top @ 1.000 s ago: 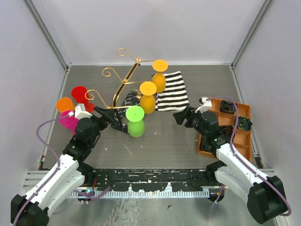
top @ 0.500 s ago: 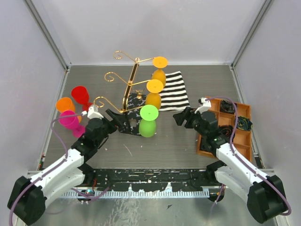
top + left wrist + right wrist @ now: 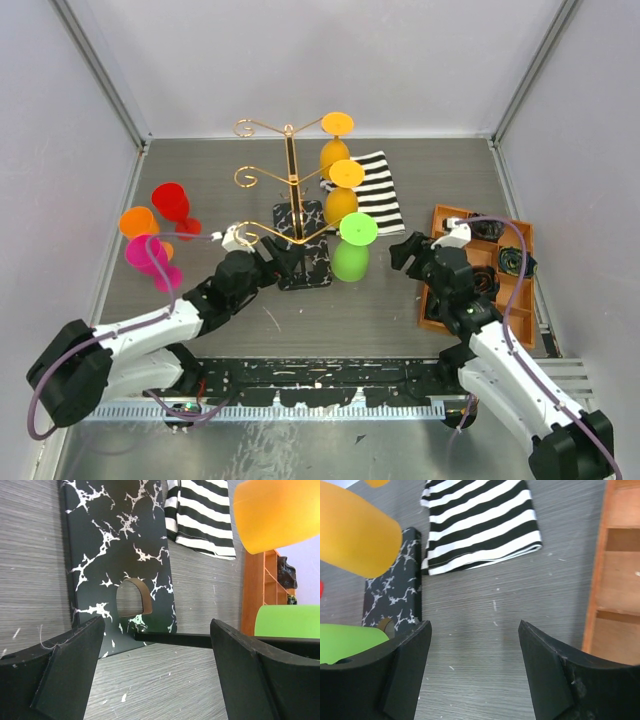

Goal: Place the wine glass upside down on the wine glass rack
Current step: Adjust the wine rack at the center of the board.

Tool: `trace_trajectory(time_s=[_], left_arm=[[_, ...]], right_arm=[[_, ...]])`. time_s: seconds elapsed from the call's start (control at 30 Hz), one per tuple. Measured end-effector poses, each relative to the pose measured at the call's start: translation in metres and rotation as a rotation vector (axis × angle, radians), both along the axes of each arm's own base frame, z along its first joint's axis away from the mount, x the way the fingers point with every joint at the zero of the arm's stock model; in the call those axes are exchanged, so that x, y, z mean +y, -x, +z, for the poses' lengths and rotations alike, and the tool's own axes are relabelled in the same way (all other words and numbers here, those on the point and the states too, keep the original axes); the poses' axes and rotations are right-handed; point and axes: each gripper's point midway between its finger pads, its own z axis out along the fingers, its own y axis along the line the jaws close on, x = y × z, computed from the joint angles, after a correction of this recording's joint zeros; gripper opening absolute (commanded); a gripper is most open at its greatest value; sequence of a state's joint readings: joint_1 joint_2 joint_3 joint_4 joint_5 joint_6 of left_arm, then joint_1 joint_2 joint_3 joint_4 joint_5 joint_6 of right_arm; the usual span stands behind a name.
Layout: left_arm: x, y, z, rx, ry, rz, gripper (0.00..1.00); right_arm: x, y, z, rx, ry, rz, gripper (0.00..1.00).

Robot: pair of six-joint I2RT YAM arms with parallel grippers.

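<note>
The wine glass rack now stands squared rather than turned, so I can hang the red wine glass waiting left of it; my left gripper gapes at its base, and my right gripper idles open and empty to its right.

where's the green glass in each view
Top external: green glass at centre, upside down, just right of the rack base.
Left wrist: at the right edge, low.
Right wrist: lower left corner, beside the base.
Shared landmark: the striped cloth, at the top in both wrist views.
</note>
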State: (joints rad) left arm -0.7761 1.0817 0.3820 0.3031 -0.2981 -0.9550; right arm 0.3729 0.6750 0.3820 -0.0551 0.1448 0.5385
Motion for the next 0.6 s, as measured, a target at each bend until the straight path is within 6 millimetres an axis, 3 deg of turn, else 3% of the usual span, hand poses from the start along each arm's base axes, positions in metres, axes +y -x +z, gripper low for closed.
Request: trace_trajectory(time_s=[0.23,0.6], left_arm=[[-0.022,-0.010,0.003,-0.010,0.005,-0.018,0.94],[-0.078,-0.017,-0.003,-0.006,0.021,-0.092,0.94]], right_arm=[[-0.027,0.012,-0.002,0.014,0.033,-0.122,0.77],[-0.043,0.022,-0.002,0.018,0.055,-0.185,0.77]])
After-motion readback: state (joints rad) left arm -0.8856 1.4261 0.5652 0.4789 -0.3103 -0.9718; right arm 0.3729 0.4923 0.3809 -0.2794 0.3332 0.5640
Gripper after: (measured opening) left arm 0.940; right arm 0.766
